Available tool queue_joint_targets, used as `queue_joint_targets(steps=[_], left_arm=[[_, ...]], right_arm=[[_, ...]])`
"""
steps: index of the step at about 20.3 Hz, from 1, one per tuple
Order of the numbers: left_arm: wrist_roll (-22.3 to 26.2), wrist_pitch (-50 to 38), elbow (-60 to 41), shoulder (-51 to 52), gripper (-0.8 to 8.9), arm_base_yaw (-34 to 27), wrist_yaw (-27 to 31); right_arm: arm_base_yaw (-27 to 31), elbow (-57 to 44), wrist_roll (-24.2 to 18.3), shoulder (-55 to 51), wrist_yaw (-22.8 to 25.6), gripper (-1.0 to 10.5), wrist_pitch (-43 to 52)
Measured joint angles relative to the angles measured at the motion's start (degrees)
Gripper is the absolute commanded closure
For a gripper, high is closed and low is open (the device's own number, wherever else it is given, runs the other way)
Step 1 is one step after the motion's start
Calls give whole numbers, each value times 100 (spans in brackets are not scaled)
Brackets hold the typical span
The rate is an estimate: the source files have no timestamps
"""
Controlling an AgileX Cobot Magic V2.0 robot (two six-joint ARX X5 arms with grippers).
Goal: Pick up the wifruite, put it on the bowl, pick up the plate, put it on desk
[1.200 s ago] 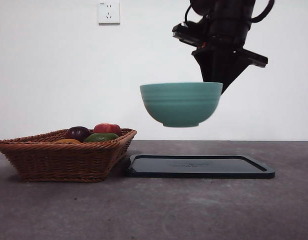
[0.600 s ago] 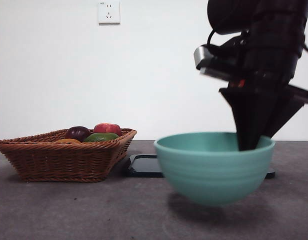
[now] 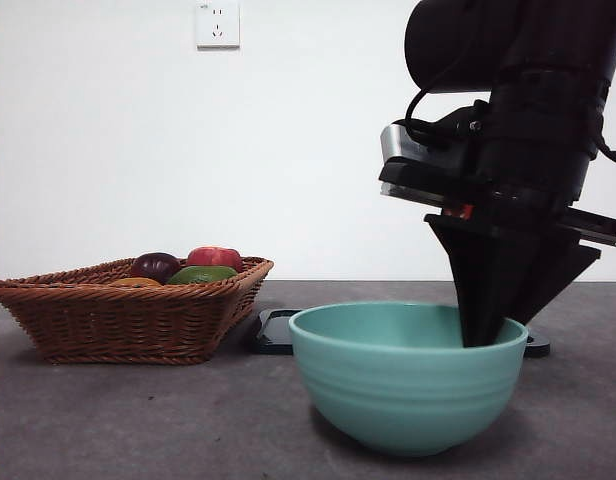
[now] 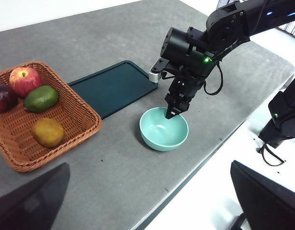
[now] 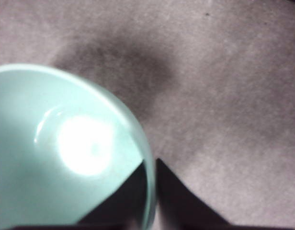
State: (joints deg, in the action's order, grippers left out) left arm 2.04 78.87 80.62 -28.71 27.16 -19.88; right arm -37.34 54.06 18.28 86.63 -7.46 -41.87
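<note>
The teal-green bowl (image 3: 403, 385) (image 4: 164, 132) (image 5: 66, 143) sits low at the near side of the desk (image 3: 138, 420), its base at the surface. My right gripper (image 3: 483, 335) (image 4: 170, 113) (image 5: 151, 191) is shut on the bowl's rim, one jaw inside and one outside. In the wicker basket (image 4: 80, 120) lies the tan wifruite (image 4: 47, 132), showing in the front view only as an orange sliver (image 3: 136, 283). I see no plate in any view. High above the desk's near edge my left gripper (image 4: 149, 164) hangs open, holding nothing.
A flat dark green tray (image 3: 278, 330) (image 4: 114, 86) lies behind the bowl, beside the basket (image 3: 118, 320). The basket also holds a red apple (image 4: 24, 79), a green fruit (image 4: 41, 98) and a dark purple fruit (image 4: 3, 98). The desk's edge runs close to the bowl.
The right gripper has carried the bowl from above the tray, forward and down to the desk surface in front of it. The basket and tray have not moved.
</note>
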Motion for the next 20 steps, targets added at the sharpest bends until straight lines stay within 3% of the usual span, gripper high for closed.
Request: queue_joint_targets(steps=[2,4,9,12,20], left_arm=[[0,26,0,0,188,0,0],[0,24,0,0,188,0,-2],[0,24,0,0,188,0,0],[0,24,0,0,188,0,0],[0,15,0,0,188,0,-2]], right_arm=[[2,0,0,-2,2,524,-35],[57,35,-7,-46,20,451,-319],[87,332,-48,-1064,374,430,-1110],[85,367,-48,-2063,426,342,-1631],[81,396,-48,-5086,420,343,-2780]])
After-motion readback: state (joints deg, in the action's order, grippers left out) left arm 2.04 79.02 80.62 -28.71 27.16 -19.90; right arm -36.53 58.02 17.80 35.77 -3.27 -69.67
